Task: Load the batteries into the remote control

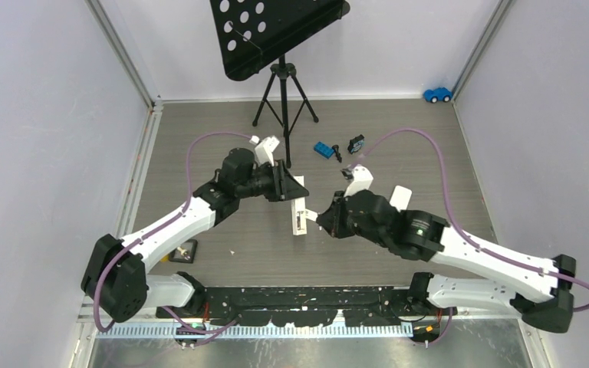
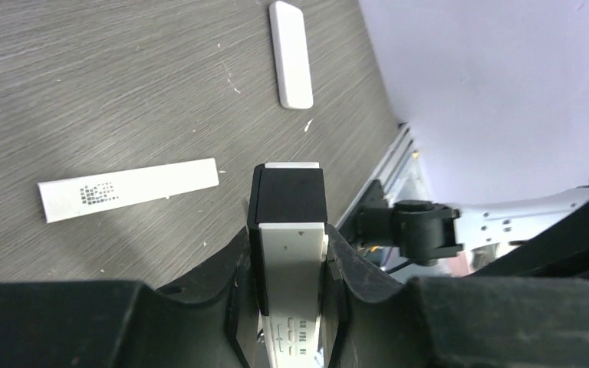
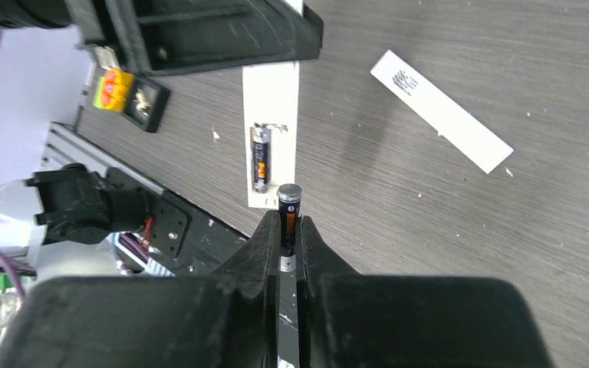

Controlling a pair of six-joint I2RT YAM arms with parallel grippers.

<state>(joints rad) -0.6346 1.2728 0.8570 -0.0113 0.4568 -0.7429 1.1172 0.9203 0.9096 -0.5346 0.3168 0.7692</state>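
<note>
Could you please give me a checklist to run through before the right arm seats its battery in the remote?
1. The left gripper clamps the remote: ok.
2. The right gripper grips the second battery: ok.
3. The first battery lies in the compartment: ok.
4. Neighbouring slot free: ok.
5. Held cell over that slot: not ok, it sits at the remote's end.
6. Polarity: cannot tell.

First battery [image 3: 260, 157] in remote control [image 3: 271, 92] bay; second battery [image 3: 288, 218] between right fingers [image 3: 261, 249] (just beside remote's open end).
</note>
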